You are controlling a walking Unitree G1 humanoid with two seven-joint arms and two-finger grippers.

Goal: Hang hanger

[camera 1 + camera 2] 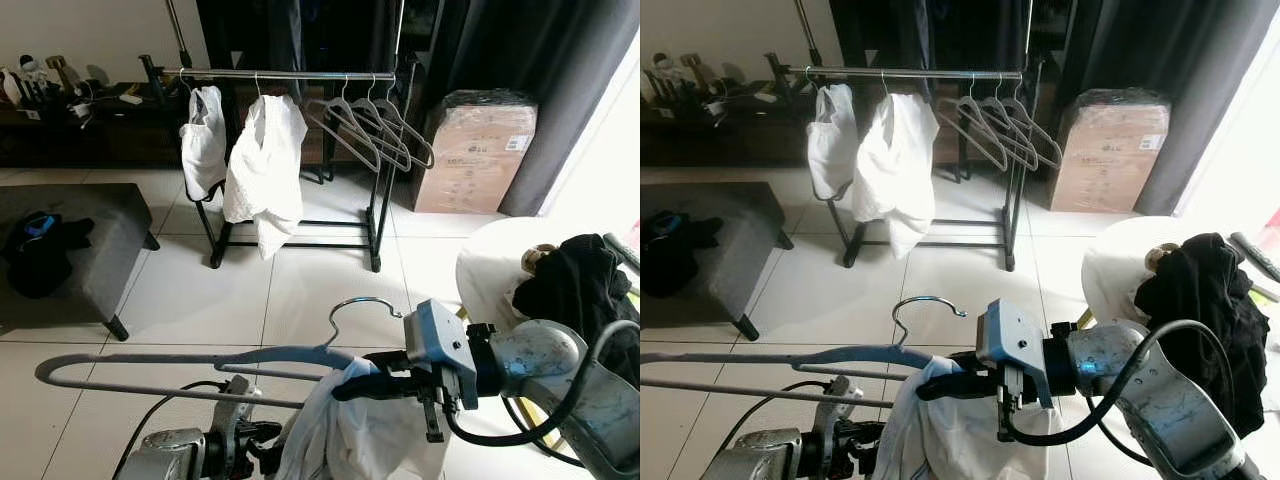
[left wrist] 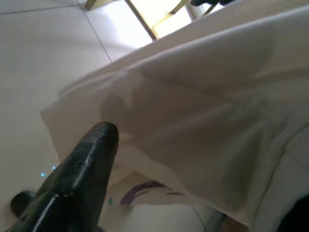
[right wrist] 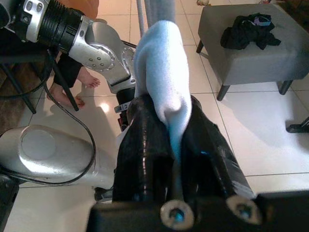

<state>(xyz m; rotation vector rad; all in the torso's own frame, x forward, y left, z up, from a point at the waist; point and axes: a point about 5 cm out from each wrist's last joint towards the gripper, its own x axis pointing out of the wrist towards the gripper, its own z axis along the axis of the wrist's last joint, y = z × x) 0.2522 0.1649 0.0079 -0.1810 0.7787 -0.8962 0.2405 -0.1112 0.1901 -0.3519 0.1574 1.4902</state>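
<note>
Right hand [image 1: 352, 385] is clamped tight on the white shirt [image 1: 350, 435] draped over the hanger [image 1: 180, 365]; left hand [image 2: 91, 159] touches the shirt, can't tell its opening.

Left wrist view: one black finger [image 2: 82, 174] of left gripper rises from 7 o'clock corner toward centre, glossy, tip rounded. Tip lies against white cloth [image 2: 203, 121], which spreads from 9 o'clock edge across centre to 3 o'clock, folded and creased. Purple marking [image 2: 145, 189] on paler surface under cloth near 6 o'clock. White tiled floor [image 2: 43, 53] at 10 o'clock, grout lines visible. Yellow-framed bright patch [image 2: 159, 14] at 12 o'clock.
</note>
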